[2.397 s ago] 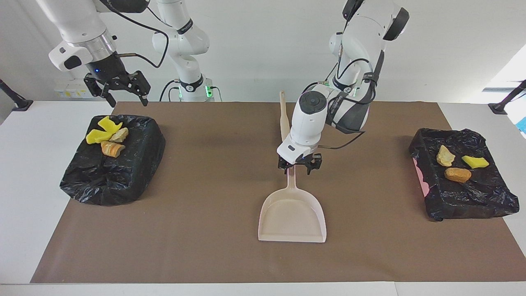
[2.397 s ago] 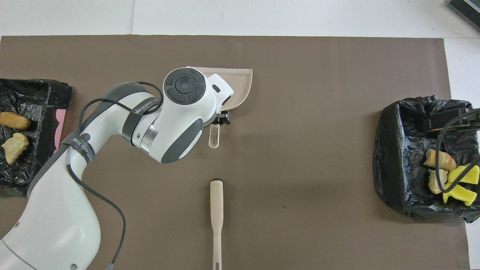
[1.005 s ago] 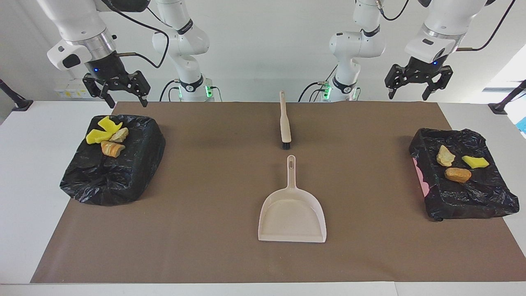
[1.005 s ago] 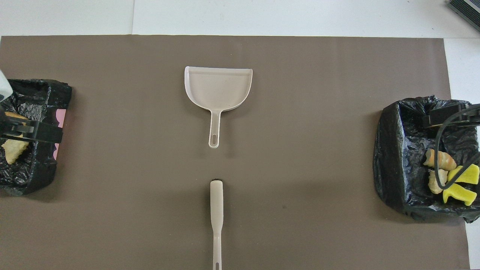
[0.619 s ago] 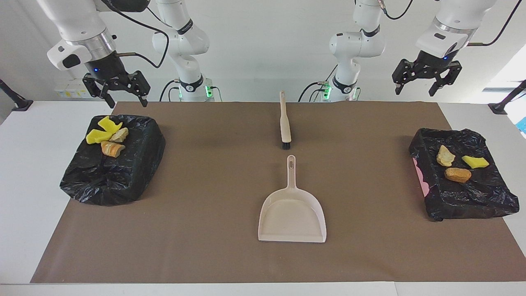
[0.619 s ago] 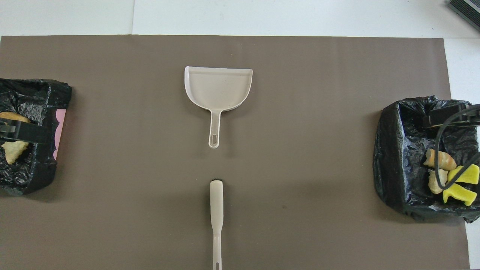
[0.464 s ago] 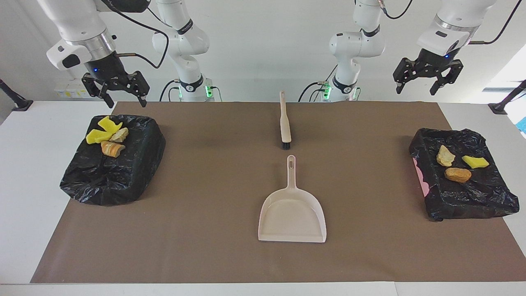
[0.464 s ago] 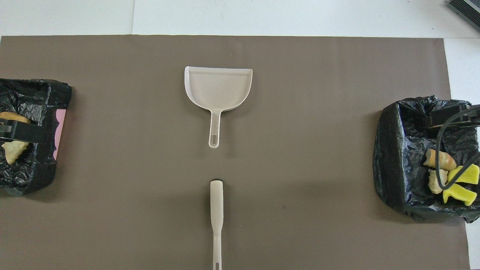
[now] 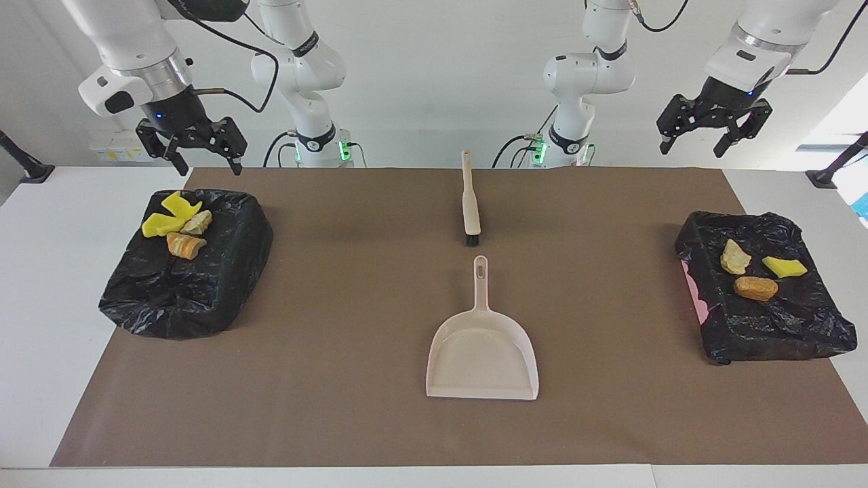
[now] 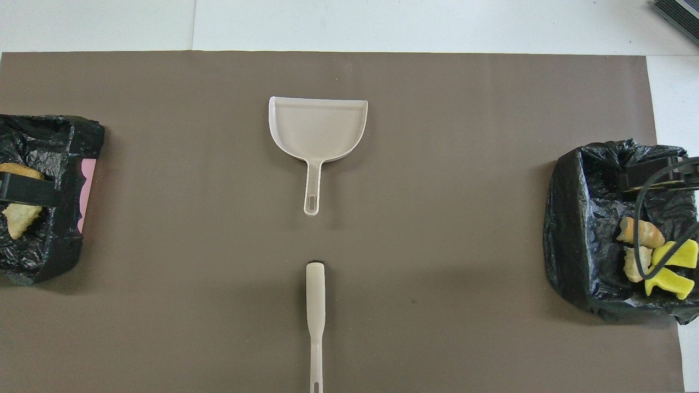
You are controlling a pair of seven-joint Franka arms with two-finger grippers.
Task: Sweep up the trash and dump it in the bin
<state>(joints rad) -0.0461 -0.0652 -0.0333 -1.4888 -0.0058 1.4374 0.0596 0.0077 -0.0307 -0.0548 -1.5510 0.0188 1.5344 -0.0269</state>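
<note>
The trash lies in two black-bagged bins. The bin point(image 9: 203, 298) at the right arm's end holds yellow scraps point(image 9: 163, 220) and tan chunks point(image 9: 184, 245). The bin point(image 9: 786, 325) at the left arm's end holds two tan chunks point(image 9: 755, 288) and a yellow scrap point(image 9: 783, 266). A beige dustpan point(image 9: 483, 352) lies empty mid-mat, its handle pointing at the brush point(image 9: 469, 203), which lies nearer the robots. My right gripper point(image 9: 207, 161) hangs open and empty above its bin. My left gripper point(image 9: 693, 148) hangs open and empty, high over the bin at the left arm's end.
A brown mat point(image 10: 437, 164) covers most of the white table point(image 10: 382, 22). A pink patch point(image 9: 695, 291) shows on the side of the bin at the left arm's end. The right gripper's cable point(image 10: 647, 218) hangs over its bin.
The left gripper, at the dustpan handle 2.4 s ago, has left it and risen; over the last second it drifted on toward the left arm's end. The right arm has barely moved.
</note>
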